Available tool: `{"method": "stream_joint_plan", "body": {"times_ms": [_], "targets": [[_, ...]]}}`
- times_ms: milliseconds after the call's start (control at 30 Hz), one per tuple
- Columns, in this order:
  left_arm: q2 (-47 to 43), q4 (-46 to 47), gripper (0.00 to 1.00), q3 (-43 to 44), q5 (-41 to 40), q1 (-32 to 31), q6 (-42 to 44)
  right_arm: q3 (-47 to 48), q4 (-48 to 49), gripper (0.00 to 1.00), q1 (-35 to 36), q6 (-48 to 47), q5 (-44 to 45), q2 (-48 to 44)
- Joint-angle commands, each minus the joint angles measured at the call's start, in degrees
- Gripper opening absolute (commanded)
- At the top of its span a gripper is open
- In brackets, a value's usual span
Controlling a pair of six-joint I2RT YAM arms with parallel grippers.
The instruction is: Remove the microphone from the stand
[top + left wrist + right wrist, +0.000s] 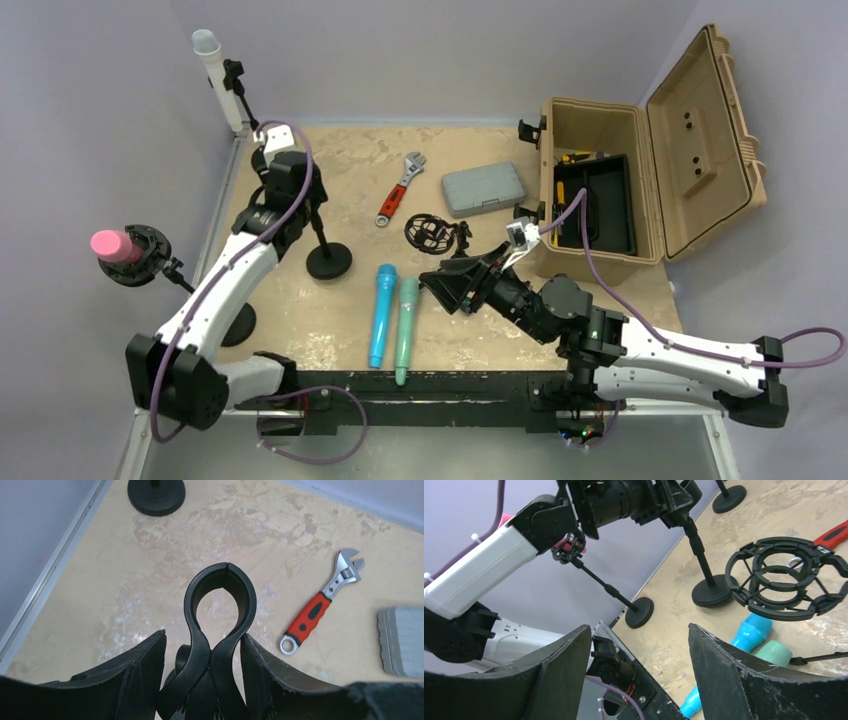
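A pink microphone (115,245) sits in a stand at the table's left edge. A white microphone (215,75) sits in a stand at the back left corner. A blue microphone (381,315) and a green microphone (405,328) lie flat near the front. My left gripper (288,192) is at the top of a third stand (328,260). In the left wrist view its fingers (272,672) flank that stand's empty black clip (220,605) and grip it. My right gripper (440,283) is open and empty, just right of the green microphone (774,652).
A black shock mount (432,232), a red-handled wrench (400,188) and a grey case (484,188) lie mid-table. An open tan toolbox (600,190) stands at the right. The pink microphone's stand base (235,325) sits by the left arm.
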Motion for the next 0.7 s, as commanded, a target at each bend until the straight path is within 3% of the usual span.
{"method": "stream_joint_plan", "body": {"times_ms": [0,233,367,667], "targets": [[10.4,2.09,0.14,7.44,-1.91,0.12,0.82,0.67,-2.59,0.7,0.17,-0.13,3.38,-2.11],[25.17,3.17,0.16,20.01,-0.87,0.12,3.09,-0.67,-6.61,0.7,0.24,2.6,5.18,-6.7],[28.93,2.97,0.19,24.03,1.46,0.1,2.52,-1.58,-9.1,0.7,0.17,4.21,6.21,-9.76],[25.99,-0.02,0.78,24.27,3.56,0.11,2.81,-2.24,-10.06,0.7,0.17,4.53,6.39,-10.76]]}}
